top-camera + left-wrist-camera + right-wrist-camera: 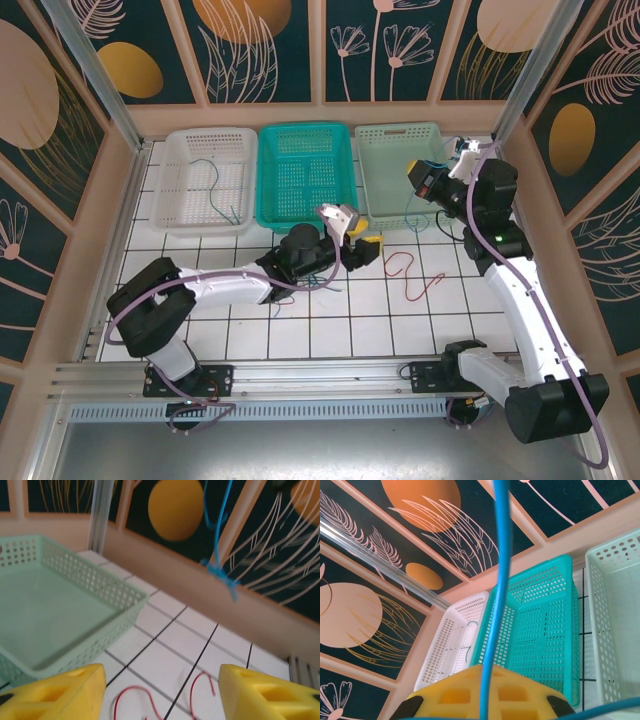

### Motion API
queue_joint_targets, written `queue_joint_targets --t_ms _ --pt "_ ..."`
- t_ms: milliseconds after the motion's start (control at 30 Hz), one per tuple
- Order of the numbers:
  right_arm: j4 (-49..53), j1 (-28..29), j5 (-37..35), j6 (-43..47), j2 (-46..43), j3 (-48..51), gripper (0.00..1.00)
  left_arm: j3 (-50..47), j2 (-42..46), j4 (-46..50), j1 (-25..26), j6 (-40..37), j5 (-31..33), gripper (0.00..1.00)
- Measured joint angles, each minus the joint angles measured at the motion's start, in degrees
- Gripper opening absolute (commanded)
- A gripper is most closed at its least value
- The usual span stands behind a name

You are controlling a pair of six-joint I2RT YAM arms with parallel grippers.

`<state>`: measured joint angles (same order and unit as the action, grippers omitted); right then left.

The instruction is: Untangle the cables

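The left hand [162, 687] hovers well above the white tiled worktop [350, 330], its yellow fingers [60, 692] spread wide with nothing between them. That looks like the posture for letting go of a wire or reaching for one.

At the far left, the white perforated plastic basket [205, 133] holds one thin greenish-blue cable [215, 188], probably sorted there already. Next to it stands a teal perforated basket [305, 128]; I cannot make out any wire in it. A few thin blue and green strands [318, 283] poke out from under the left forearm, likely what remains of the knot.

The thin red cable [130, 688] lies in loose loops on the tiles just ahead of the left hand, apart from the other wires. It lies near the front wall of the pale green perforated basket [400, 128].

On the right, the right hand [427, 180] is clamped on a thin blue cable [498, 580]. It is raised so that the wire hangs free, above that basket.

Open tiles lie at front centre. The baskets close off the back, and the right wall stands near the right arm.
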<state>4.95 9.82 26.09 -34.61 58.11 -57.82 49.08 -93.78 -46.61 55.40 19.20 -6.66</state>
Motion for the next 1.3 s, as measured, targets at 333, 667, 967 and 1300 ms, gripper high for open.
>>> queue_joint_targets --t_ms 333,667,967,1300 --pt "-2.49 0.02 2.27 -0.81 -1.07 2.56 0.00 1.84 -3.19 -8.20 -3.82 9.16 -5.35 0.69" --pt "-3.15 0.96 2.54 -0.28 -1.03 3.34 0.00 11.04 -8.04 -5.09 -5.25 7.45 -12.72 0.77" --pt "-2.16 2.99 2.54 0.17 0.57 3.32 0.00 19.30 -7.85 4.00 -5.20 -1.29 -15.87 0.69" --pt "-1.64 4.35 2.49 0.15 0.70 2.91 0.00 22.84 -10.56 8.41 -5.20 -2.78 -18.08 0.43"
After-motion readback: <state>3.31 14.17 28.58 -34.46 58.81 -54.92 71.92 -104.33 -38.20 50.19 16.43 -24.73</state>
